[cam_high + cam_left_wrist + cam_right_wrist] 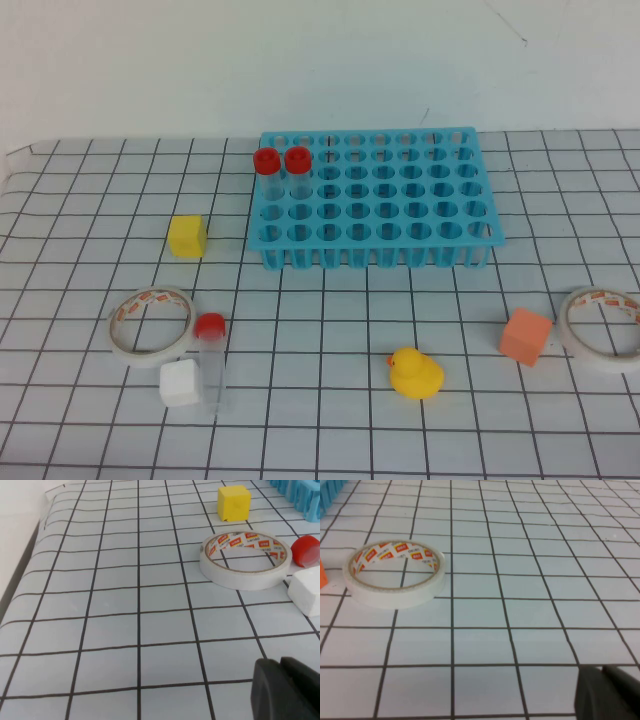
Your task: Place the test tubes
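Note:
A blue tube rack (376, 200) stands at the back centre of the gridded table. Two red-capped test tubes (267, 175) (298, 173) stand upright in its left columns. A third clear tube with a red cap (212, 362) lies flat at the front left, right of a tape roll and a white cube; its cap (305, 550) shows in the left wrist view. My left gripper (281, 680) is shut and empty, low over the table short of that tube. My right gripper (603, 686) is shut and empty near the right tape roll. Neither arm shows in the high view.
A yellow cube (187, 236) sits left of the rack. A tape roll (151, 323) and a white cube (180, 383) lie left of the lying tube. A rubber duck (415, 373), an orange cube (526, 336) and a second tape roll (602, 327) lie at the front right.

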Robot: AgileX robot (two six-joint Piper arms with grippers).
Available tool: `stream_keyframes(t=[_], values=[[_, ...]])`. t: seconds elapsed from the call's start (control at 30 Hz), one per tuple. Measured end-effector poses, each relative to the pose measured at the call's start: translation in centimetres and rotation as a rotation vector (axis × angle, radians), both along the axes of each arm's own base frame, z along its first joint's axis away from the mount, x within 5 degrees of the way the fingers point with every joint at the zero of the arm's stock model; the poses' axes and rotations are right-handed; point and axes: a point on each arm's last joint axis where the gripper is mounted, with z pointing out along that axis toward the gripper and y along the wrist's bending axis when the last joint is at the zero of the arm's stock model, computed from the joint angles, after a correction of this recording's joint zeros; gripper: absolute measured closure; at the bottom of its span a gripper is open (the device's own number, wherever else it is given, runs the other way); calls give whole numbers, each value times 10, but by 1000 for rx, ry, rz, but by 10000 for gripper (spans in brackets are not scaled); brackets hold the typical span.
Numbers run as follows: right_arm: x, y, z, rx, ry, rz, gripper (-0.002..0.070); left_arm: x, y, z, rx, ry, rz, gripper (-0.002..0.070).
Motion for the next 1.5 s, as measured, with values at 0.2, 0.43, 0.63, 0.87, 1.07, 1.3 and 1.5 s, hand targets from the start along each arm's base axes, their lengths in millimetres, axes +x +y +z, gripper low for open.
stream_keyframes(t=[0.2, 0.43, 0.63, 0.87, 1.07, 1.3, 1.5], values=[[0, 0, 0, -4, 0, 0, 678, 0, 0, 0, 0, 0, 0, 676], [0, -1, 0, -23, 1, -2, 678, 0, 0, 0, 0, 0, 0, 676], [0, -1, 0, -25, 2, -2, 678, 0, 0, 0, 0, 0, 0, 676], [0, -1, 1, -21, -4, -3, 678, 0, 0, 0, 0, -2, 0, 676], [3, 1, 7, -29, -99, 22, 678, 2, 1, 10, -2, -115, 7, 676], [4, 10, 43, -76, -495, 118, 678, 1, 2, 47, -17, -525, 26, 676], [-1, 15, 61, -117, -705, 168, 678, -6, 4, 64, -34, -730, 37, 676]])
